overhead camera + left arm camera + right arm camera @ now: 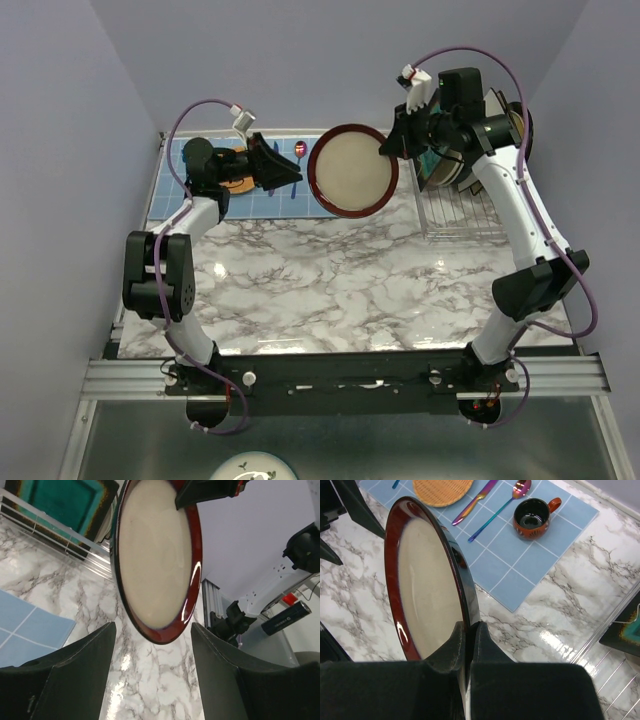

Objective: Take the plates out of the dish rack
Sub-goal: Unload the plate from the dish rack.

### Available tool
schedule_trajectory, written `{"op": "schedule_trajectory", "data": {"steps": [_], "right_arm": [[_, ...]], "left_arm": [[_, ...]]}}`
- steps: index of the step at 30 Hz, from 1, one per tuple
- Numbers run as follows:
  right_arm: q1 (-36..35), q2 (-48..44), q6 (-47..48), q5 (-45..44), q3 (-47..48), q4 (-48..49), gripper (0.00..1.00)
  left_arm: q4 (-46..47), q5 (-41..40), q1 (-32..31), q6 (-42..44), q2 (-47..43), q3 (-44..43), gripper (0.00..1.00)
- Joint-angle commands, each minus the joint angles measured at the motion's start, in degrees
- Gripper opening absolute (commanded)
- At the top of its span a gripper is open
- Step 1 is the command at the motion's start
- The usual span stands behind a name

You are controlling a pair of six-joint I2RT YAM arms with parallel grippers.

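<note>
Right gripper (392, 146) (468, 630) first: you have its 2 fingers pressed onto the rim of the red-rimmed plate (352, 170) (427, 595) (155, 560), 1 finger on the cream face and 1 on the dark back. That plate hangs in the air, tilted close to upright, above the far part of the marble table (340, 290) and between the blue tiled placemat (200, 208) (520, 565) and the dish rack (462, 218). Over on your other side, the left gripper (288, 172) (152, 627) stands spread wide, just beside the plate's left edge. Its wrist camera frames the plate's lower rim between the 2 black fingers (75, 675), with nothing clamped. Look at the rack: a teal square plate (440, 165) (65, 500) with a dark border stands on edge in the wires, and more plates behind your right arm are too hidden to count. On the placemat you can see the orange woven mat (442, 489), a rainbow-tinted spoon (502, 509), another piece of cutlery (475, 501) beside it, and an orange-brown cup (532, 517) sitting upright. A black cylinder (285, 619) in the left wrist view carries white lettering too small to read. At the bottom edge of the top view, a pale plate with green sprigs (252, 468) lies flat in front of the arm bases.
</note>
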State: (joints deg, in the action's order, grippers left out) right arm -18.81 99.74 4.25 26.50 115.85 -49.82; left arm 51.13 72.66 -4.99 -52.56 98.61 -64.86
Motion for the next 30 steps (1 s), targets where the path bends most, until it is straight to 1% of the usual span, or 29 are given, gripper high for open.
{"op": "schedule_trajectory", "data": {"steps": [1,4,9,12,17,18,22,25,27,30], "right_arm": [[-0.7,-1.8,-1.7,3.1,2.6,4.1,0.01],[-0.9,-1.7,-1.6,3.2,2.9,3.9,0.01],[-1.2,-1.8,-1.6,3.4,3.3,3.8,0.01],[-1.4,-1.8,-1.6,3.6,3.3,3.7,0.01],[-1.8,-1.7,-1.6,3.6,3.4,3.8,0.01],[-1.8,-1.7,-1.6,3.6,3.5,3.8,0.01],[-2.3,-1.6,-1.6,3.6,3.7,3.8,0.01],[-2.6,-1.6,-1.4,3.6,3.8,3.8,0.01],[-2.9,-1.5,-1.4,3.6,3.8,3.7,0.01],[-3.1,-1.5,-1.3,3.4,3.8,3.5,0.01]], "left_arm": [[14.9,2.0,0.2,-11.1,2.7,-1.1,0.7],[18.0,2.0,-0.1,-14.2,4.3,-1.8,0.7],[17.3,1.3,-0.5,-13.3,5.6,-1.8,0.7],[13.2,0.7,-0.5,-9.3,5.7,-1.8,0.7],[0.3,-0.2,-1.3,1.6,4.1,-3.0,0.69],[-3.8,-0.5,-1.6,3.6,3.9,-3.2,0.69],[-11.3,-1.7,-2.7,9.7,3.1,-4.3,0.68],[-12.9,-2.1,-3.4,10.9,3.1,-4.7,0.66],[-13.2,-2.3,-3.7,11.0,2.9,-4.8,0.64],[-14.6,-2.4,-4.0,11.9,2.7,-5.3,0.56]]}}
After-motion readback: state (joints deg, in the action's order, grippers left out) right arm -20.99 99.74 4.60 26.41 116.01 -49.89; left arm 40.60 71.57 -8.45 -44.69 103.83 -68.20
